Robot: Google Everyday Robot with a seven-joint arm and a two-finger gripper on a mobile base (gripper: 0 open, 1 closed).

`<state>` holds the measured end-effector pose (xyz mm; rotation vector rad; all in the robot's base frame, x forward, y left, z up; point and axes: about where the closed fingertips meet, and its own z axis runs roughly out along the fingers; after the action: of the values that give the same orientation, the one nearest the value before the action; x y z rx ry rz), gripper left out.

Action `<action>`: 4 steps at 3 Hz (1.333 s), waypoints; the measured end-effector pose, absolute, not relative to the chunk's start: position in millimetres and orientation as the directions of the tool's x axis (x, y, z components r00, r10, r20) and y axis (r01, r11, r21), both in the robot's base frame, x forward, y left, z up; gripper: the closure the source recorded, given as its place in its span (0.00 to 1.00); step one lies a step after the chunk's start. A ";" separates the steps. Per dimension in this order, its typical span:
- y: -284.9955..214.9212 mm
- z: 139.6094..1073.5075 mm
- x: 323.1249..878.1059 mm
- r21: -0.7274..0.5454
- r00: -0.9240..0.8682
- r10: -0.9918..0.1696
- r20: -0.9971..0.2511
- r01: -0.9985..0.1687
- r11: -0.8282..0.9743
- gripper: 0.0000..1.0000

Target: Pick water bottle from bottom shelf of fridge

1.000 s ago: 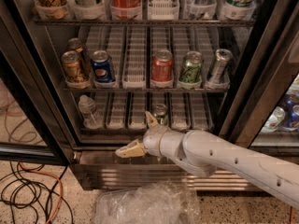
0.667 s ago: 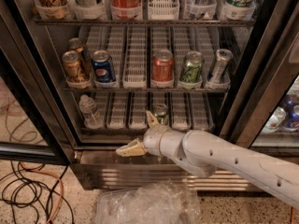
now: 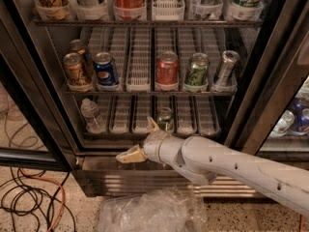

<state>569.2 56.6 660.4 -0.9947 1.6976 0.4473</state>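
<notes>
The fridge (image 3: 29,81) stands open in front of me. Its bottom shelf (image 3: 193,122) is a wire rack with white lane dividers. The water bottle (image 3: 90,115), small, clear and ribbed, stands upright in the far-left lane of that shelf. My gripper (image 3: 135,139) hangs in front of the shelf's front edge, right of the bottle and apart from it. Its fingers (image 3: 128,154) are spread open and hold nothing. A green can (image 3: 165,118) stands just behind the gripper in the middle lane.
The shelf above holds a row of cans (image 3: 168,70). The stainless louvred base (image 3: 96,180) is below the gripper. A crumpled clear plastic bag (image 3: 149,211) and cables (image 3: 29,202) lie on the floor. A dark door frame (image 3: 270,81) stands at the right.
</notes>
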 end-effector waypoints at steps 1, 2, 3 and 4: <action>80.4 657.7 591.9 -0.204 -0.047 -0.375 -0.926 -0.772 0.602 0.00; 106.0 653.5 612.4 -0.204 -0.032 -0.343 -0.939 -0.751 0.628 0.00; 121.7 650.8 625.8 -0.172 -0.037 -0.306 -0.951 -0.760 0.627 0.00; 122.3 650.8 626.4 -0.170 -0.037 -0.304 -0.952 -0.761 0.626 0.00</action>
<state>626.4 122.3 650.8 -0.8997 1.6205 0.4626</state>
